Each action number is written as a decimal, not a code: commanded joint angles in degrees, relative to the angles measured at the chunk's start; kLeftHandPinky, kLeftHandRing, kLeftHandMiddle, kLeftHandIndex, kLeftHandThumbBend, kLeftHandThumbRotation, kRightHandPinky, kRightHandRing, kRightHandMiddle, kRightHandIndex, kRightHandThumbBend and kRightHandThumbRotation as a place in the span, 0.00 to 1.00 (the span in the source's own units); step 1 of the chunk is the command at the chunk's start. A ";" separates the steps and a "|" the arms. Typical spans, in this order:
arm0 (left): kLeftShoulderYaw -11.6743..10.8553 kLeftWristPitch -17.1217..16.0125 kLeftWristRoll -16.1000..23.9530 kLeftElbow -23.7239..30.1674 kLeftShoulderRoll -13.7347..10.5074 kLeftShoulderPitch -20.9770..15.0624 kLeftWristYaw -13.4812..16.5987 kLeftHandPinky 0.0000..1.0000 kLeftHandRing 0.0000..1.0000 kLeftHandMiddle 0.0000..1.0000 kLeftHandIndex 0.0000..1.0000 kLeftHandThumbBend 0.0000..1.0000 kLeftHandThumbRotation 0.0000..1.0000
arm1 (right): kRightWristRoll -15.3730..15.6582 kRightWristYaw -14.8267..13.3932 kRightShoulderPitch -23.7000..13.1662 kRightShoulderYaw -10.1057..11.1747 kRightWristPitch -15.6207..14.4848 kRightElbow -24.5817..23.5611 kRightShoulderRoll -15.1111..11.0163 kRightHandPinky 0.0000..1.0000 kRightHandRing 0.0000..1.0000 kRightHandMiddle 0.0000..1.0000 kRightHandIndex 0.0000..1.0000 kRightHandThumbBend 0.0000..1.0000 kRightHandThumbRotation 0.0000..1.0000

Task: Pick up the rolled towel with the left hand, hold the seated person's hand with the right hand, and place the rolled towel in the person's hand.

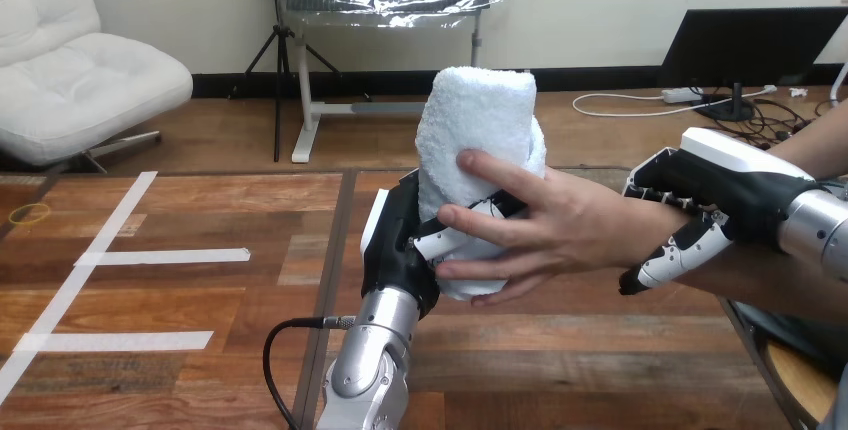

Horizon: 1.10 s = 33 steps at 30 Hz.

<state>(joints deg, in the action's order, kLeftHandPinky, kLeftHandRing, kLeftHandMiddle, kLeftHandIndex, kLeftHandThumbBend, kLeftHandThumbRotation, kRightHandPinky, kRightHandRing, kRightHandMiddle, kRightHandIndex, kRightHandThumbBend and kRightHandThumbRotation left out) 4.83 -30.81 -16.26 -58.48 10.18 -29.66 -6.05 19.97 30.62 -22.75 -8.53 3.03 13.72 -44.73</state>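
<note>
The left robot hand (395, 245) rises on its silver forearm (375, 360) from the bottom edge. Its fingers are curled round the lower half of the rolled towel (475, 120), holding it upright above the wood-grain counter (180, 220). The towel is a thick, white, nubbly terry cylinder. The person's hand (560, 230) lies spread against its front. The right robot hand (730, 190) curls its jointed fingers round the person's wrist (650, 235).

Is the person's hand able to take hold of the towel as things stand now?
Probably yes: the person's hand rests on the towel, only a robot thumb lies between, though the left robot hand grips its lower part.
</note>
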 commanded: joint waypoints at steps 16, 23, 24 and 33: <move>3.38 -0.29 -0.58 10.21 18.09 -7.65 -1.27 0.28 0.33 0.38 0.41 0.72 0.00 | -1.90 -0.85 -1.02 1.35 -0.20 -1.04 2.42 0.37 0.46 0.48 0.44 0.78 0.10; 3.34 -0.32 -0.86 10.24 17.86 -7.53 -1.80 0.28 0.34 0.38 0.41 0.71 0.00 | -1.82 -1.14 -0.89 1.43 -0.24 -0.87 2.49 0.37 0.45 0.47 0.43 0.79 0.10; 3.30 -0.29 -0.99 10.25 17.83 -7.52 -1.96 0.28 0.34 0.38 0.41 0.71 0.00 | -1.88 -1.18 -0.86 1.46 -0.11 -0.77 2.50 0.37 0.45 0.47 0.43 0.79 0.10; 3.15 -0.36 -1.72 10.23 17.71 -7.56 -2.33 0.28 0.33 0.38 0.41 0.72 0.00 | -2.11 -1.05 -0.73 1.64 -0.36 -0.69 2.46 0.33 0.38 0.41 0.41 0.79 0.08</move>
<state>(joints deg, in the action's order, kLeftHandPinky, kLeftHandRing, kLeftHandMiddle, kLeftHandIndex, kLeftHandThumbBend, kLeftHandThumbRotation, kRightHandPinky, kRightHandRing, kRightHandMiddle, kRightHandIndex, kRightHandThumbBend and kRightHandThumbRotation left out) 5.51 -29.79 -16.94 -56.63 10.19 -29.65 -6.07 20.18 30.62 -22.63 -8.51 2.98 13.72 -44.88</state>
